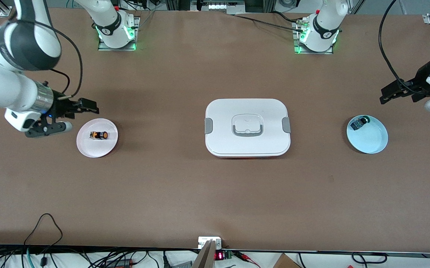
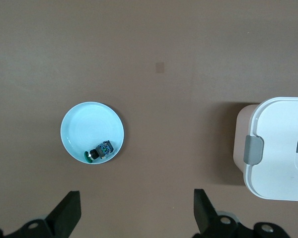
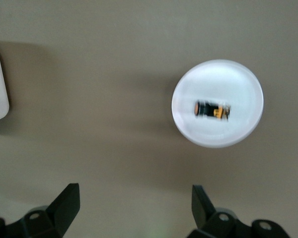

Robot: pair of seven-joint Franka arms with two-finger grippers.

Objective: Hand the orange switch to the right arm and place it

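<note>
We see the orange switch (image 1: 99,135) lying on its side on the pink plate (image 1: 84,147), toward the right arm's end of the tabletop (image 1: 215,193). The right gripper (image 1: 74,117) hangs just beside this plate, over the bare tabletop, and its fingers (image 3: 64,204) are spread wide with nothing between them. In the right wrist view the switch (image 3: 212,109) rests near the middle of the plate (image 3: 188,126), free of any contact.

The left gripper (image 1: 399,93) is over the tabletop near the blue plate (image 1: 373,143), at the left arm's end. Its fingers (image 2: 68,212) are also wide open and empty. On this blue plate lies a green-capped switch (image 1: 360,122), near the rim; it is not the task's thing.

Between the two plates stands a white box (image 1: 247,149) with its lid closed.

We judge that the switch is already placed at the right arm's end and released, so the task looks finished or almost finished. What remains, as we think, is only for the arms to move away.
</note>
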